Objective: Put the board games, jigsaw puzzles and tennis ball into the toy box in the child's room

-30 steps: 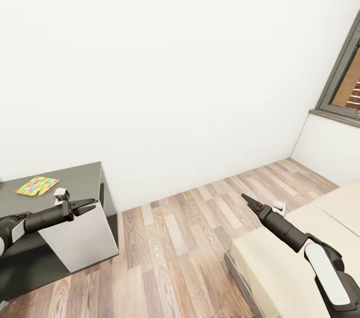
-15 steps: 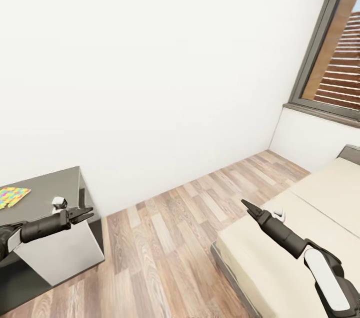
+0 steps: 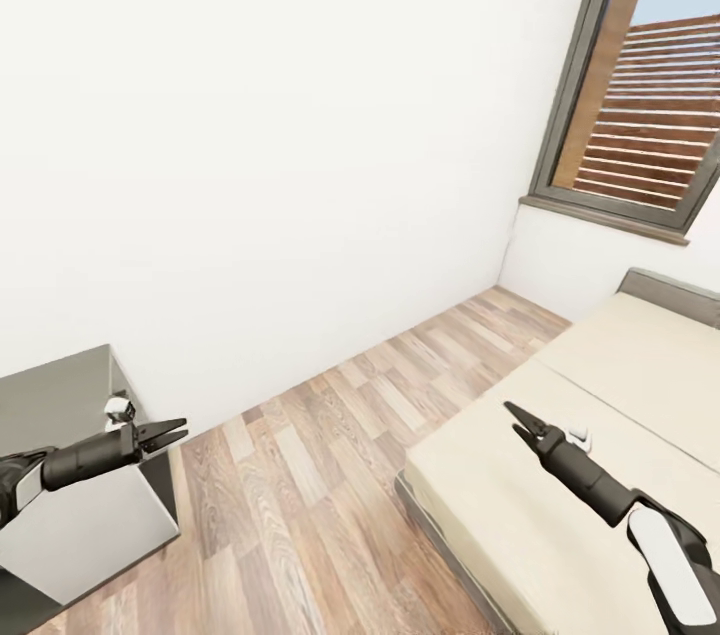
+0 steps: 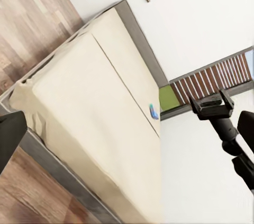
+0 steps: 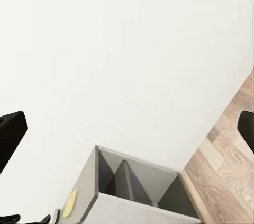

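At the left of the head view, the end of the table shows, with the left gripper hovering just off its corner, fingers spread and holding nothing. Wood floor runs between table and bed. The right gripper hangs over the mattress, empty, its fingers apart in the right wrist view. Far from both grippers, in the left wrist view, a small blue game box lies at the bed's far edge. A jigsaw puzzle rests on the table.
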